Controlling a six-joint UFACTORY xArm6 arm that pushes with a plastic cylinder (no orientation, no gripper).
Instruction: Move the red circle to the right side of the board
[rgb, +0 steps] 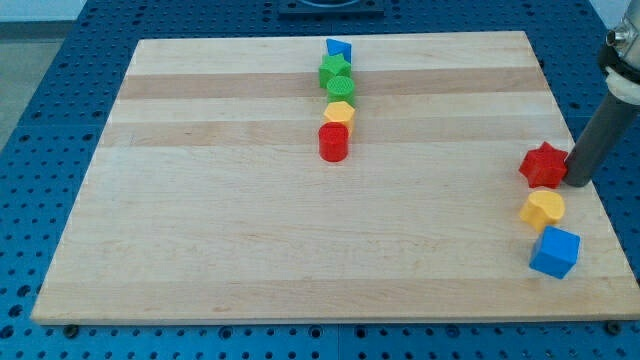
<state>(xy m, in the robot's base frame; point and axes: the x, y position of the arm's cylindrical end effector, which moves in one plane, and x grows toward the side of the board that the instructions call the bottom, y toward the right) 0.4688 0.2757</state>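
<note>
The red circle (333, 142) is a short red cylinder standing near the middle of the wooden board (200, 230), at the lower end of a column of blocks. My tip (577, 184) is far off at the view's right edge of the board, just right of a red star (544, 165) and about touching it. The rod rises up and to the right from there.
Above the red circle stand a yellow hexagon (339, 112), a green circle (341, 88), a green star (334, 70) and a blue triangle (338, 48). At the lower right lie a yellow heart (542, 209) and a blue cube (555, 251).
</note>
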